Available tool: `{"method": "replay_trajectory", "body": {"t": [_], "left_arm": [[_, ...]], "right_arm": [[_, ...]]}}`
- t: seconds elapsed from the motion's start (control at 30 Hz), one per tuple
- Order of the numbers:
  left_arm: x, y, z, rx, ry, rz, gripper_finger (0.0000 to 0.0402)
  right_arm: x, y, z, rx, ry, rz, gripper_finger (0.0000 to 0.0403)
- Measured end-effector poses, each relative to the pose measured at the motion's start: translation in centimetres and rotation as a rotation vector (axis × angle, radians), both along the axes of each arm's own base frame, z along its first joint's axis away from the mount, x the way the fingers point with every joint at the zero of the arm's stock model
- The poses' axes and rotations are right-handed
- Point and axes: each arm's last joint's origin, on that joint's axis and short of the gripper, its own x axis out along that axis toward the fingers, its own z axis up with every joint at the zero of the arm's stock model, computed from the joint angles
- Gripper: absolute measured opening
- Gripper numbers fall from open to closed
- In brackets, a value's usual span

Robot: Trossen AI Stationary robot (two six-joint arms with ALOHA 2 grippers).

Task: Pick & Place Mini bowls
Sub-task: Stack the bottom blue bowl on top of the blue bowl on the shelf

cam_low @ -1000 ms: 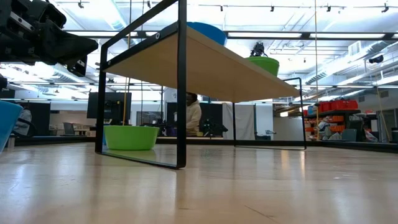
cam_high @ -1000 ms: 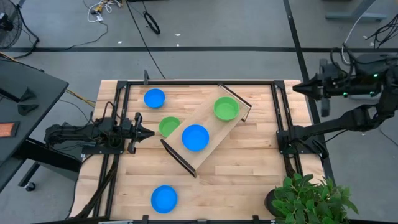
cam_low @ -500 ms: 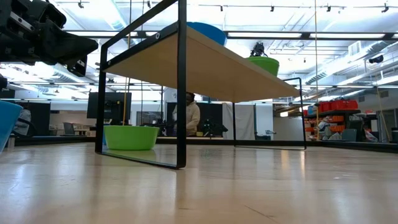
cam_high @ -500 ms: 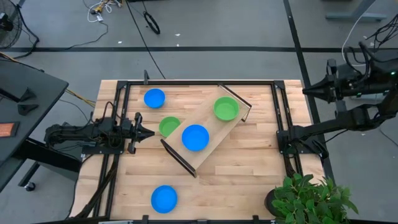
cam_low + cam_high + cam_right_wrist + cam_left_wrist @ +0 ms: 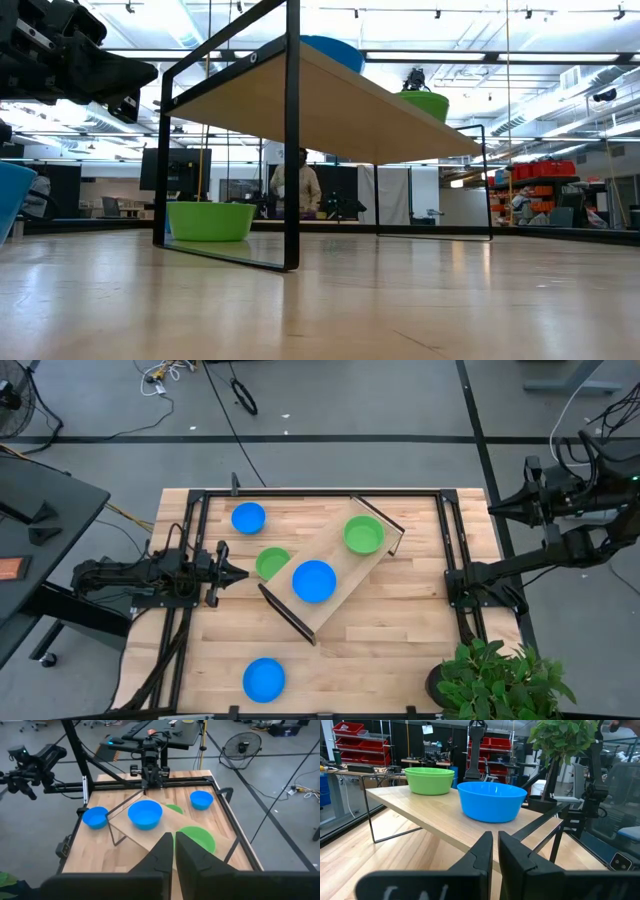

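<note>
Pale wood forms the raised tray (image 5: 335,575), which sits slanted on the bench (image 5: 400,650) on thin black legs. On the tray stand 1 blue bowl (image 5: 314,581) and 1 green bowl (image 5: 363,535). A second green bowl (image 5: 271,564) lies half under the tray's edge. 2 more blue bowls (image 5: 248,518) (image 5: 264,679) lie well apart from the tray. The left claw (image 5: 236,573), fingers together, points at the tray; the right claw (image 5: 497,507), also closed, hangs off the bench beyond the tray, well away from a potted plant (image 5: 495,678).
</note>
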Motion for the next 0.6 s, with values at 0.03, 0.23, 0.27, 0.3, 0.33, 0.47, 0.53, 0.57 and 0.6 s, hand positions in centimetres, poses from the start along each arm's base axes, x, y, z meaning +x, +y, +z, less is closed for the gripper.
{"method": "replay_trajectory", "body": {"t": [0.03,0.23,0.27,0.3,0.33,0.47,0.53,0.57,0.6], "left_arm": [[0.0,0.0,0.0,0.0,0.0,0.0,0.0032],[0.0,0.0,0.0,0.0,0.0,0.0,0.0032],[0.0,0.0,0.0,0.0,0.0,0.0,0.0032],[0.0,0.0,0.0,0.0,0.0,0.0,0.0032],[0.0,0.0,0.0,0.0,0.0,0.0,0.0032],[0.0,0.0,-0.01,0.0,0.0,0.0,0.0032],[0.0,0.0,-0.01,0.0,0.0,0.0,0.0032],[0.0,0.0,-0.01,0.0,0.0,0.0,0.0032],[0.0,0.0,-0.01,0.0,0.0,0.0,0.0032]], "right_arm": [[0.0,0.0,0.0,0.0,0.0,0.0,0.0023],[-0.02,0.0,0.0,0.007,-0.001,-0.004,0.0023],[-0.02,0.0,0.0,0.006,-0.001,-0.004,0.0023],[-0.02,0.0,0.0,0.006,-0.001,-0.005,0.0023],[-0.02,0.0,0.0,0.006,-0.001,-0.005,0.0023],[0.0,-0.01,-0.01,0.006,0.0,-0.005,0.0023],[0.01,-0.01,0.02,0.006,-0.003,-0.005,0.0023],[0.03,-0.01,0.06,0.006,-0.008,-0.005,0.0023],[0.05,-0.01,0.11,0.005,-0.013,-0.005,0.0023]]}}
